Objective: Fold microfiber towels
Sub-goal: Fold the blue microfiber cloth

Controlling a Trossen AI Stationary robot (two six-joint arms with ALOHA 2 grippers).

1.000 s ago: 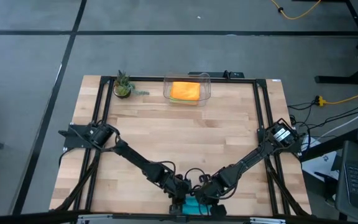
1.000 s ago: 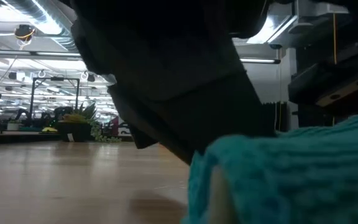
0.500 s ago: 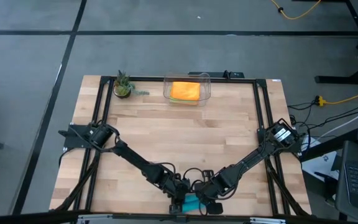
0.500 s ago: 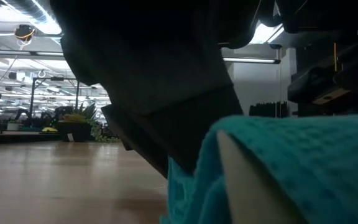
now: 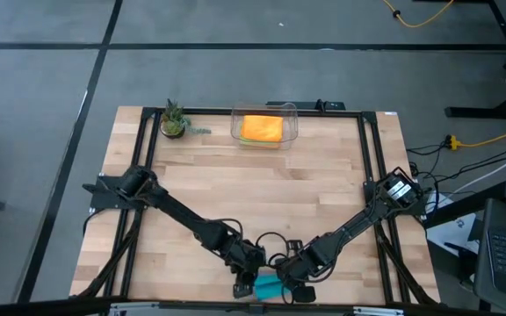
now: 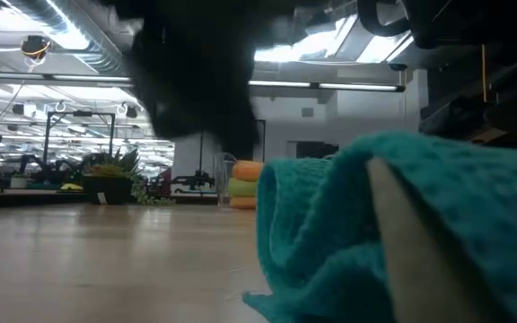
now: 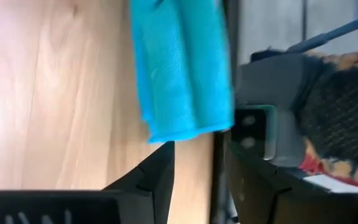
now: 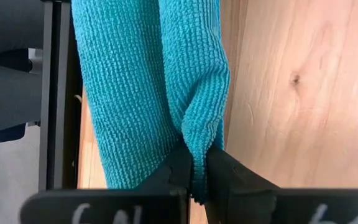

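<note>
The right gripper (image 8: pixel 194 177) is pinching a fold of the teal towel (image 8: pixel 148 87) tight between its two fingers, so the towel sits right at its fingertips and runs on ahead of it. The left gripper (image 7: pixel 194 168) has its fingers apart with nothing between them, and the same towel lies just ahead of its tips, close to the front edge of the table (image 5: pixel 262 184). Trouble could come from that edge: if the right gripper pulls the wrong way, the soft cloth could slide off the table. The pinch holds only a small bit of cloth, so a quick tug might make it slip out and the fold could fall open. The two grippers are very near each other, so they might bump. Far beyond both grippers, an orange towel (image 5: pixel 261 128) rests in the clear bin (image 5: pixel 290 112).
</note>
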